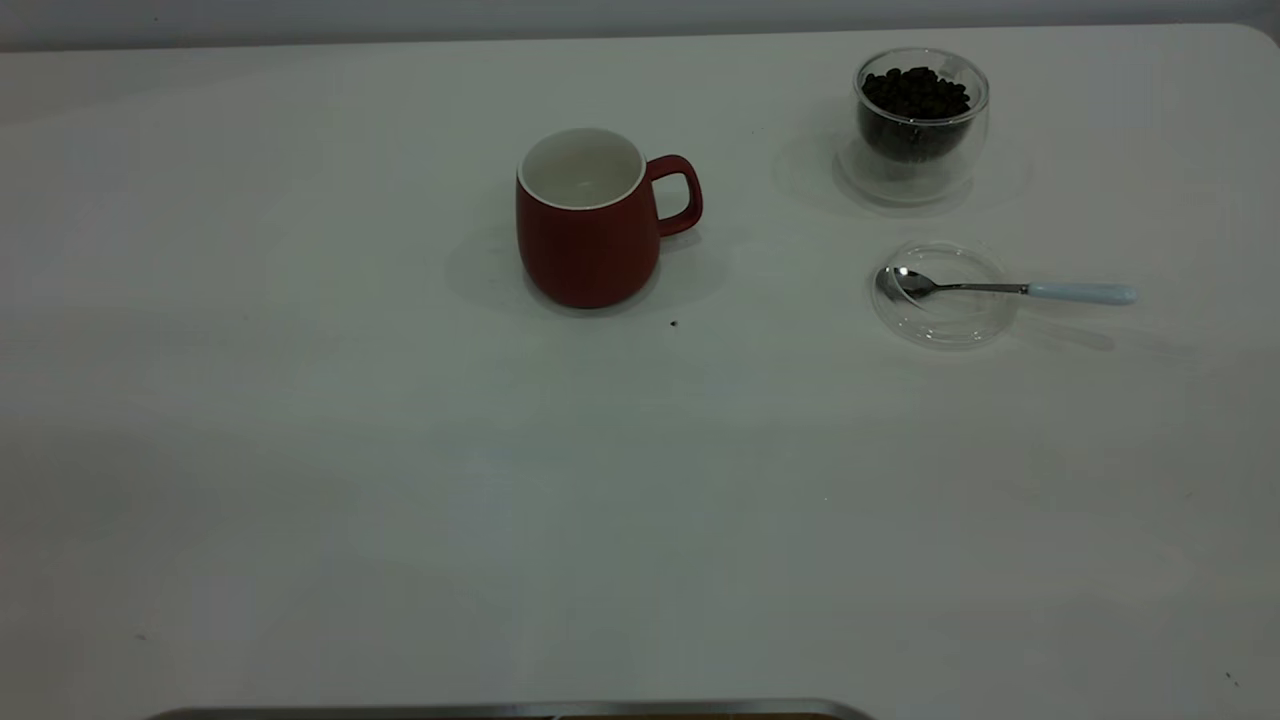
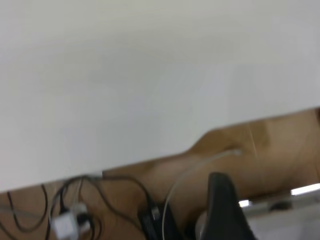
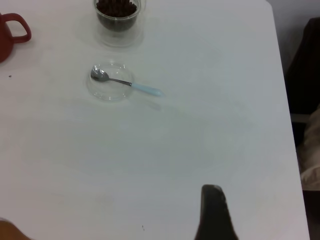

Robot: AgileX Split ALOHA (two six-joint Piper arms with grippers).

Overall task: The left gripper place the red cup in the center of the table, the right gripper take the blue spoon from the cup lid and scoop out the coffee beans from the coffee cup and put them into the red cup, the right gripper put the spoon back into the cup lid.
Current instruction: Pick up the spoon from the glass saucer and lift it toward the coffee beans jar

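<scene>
The red cup stands mid-tabletop, empty. The spoon rests on the lid, near the glass cup of beans. Both tools: cannot tell.

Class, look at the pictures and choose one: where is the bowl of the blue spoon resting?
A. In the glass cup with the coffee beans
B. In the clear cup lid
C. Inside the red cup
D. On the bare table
B: the blue spoon lies with its metal bowl in the cup lid, its handle sticking out past the rim.
</scene>
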